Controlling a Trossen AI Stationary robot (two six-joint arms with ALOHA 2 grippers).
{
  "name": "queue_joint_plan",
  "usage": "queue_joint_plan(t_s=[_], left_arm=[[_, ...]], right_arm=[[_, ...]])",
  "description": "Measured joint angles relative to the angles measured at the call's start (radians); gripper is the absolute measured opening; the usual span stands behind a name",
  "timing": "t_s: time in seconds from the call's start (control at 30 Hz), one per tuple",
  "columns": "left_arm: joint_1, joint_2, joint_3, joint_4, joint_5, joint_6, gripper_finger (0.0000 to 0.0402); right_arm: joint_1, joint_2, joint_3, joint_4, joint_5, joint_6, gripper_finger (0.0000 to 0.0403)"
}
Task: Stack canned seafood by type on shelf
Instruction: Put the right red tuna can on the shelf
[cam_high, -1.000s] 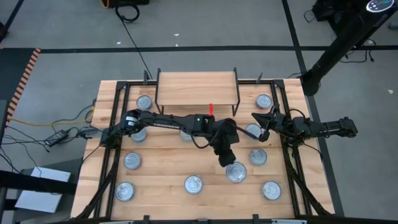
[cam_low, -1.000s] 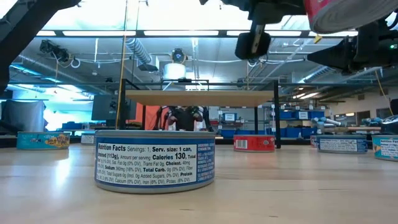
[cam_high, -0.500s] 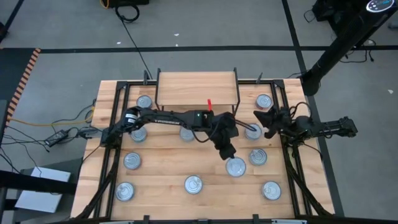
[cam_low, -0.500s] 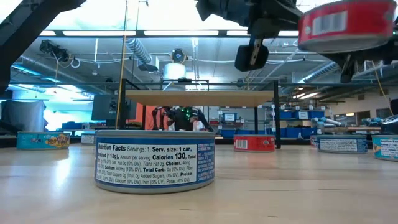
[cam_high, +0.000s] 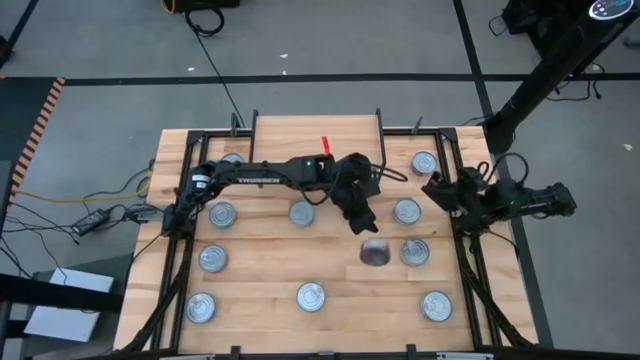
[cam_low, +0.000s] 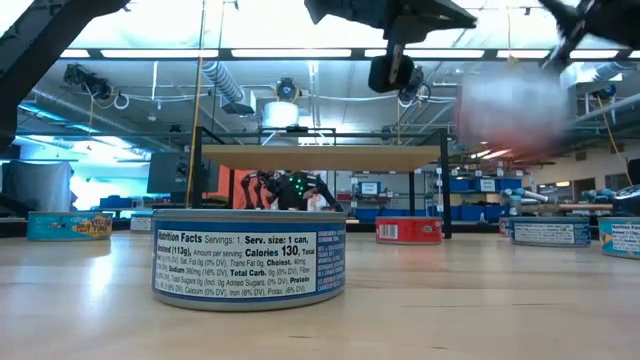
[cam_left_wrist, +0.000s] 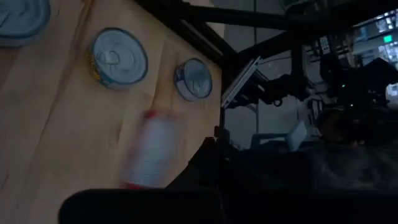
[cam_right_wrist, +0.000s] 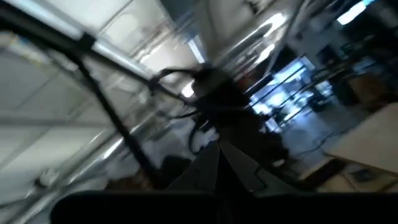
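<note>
Left gripper (cam_high: 362, 218) looks shut; we see blurred red can (cam_high: 375, 253) just below it, apparently loose, shelf (cam_high: 300, 142) behind. Right gripper (cam_high: 437, 190) near, state unclear.

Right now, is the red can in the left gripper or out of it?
Out: the red can is in mid-air above the table, clear of the left gripper.

The broad tabletop of pale wooden planks (cam_high: 270, 270) shows a smooth, faintly satin grain, framed by matt black metal rails (cam_high: 186, 230). The small shelf with a light-wood top board (cam_high: 300, 140) looks matt on thin black metal legs. The squat round tin with a blue paper label (cam_low: 249, 258) has a glossy printed side — the silver-topped tins (cam_high: 311, 296) gleam like brushed metal.
</note>
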Motion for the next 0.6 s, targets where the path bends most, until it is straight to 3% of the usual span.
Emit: queue_joint_plan(t_s=[0.3, 0.6], left_arm=[[0.034, -0.001, 0.0, -0.066, 0.019, 0.044, 0.0], [-0.029, -0.013, -0.001, -0.274, -0.109, 0.22, 0.0]], right_arm=[[0.097, 0.338, 0.348, -0.507, 0.003, -0.043, 0.0065], [0.227, 0.624, 0.493, -0.707, 0.005, 0.113, 0.0125]])
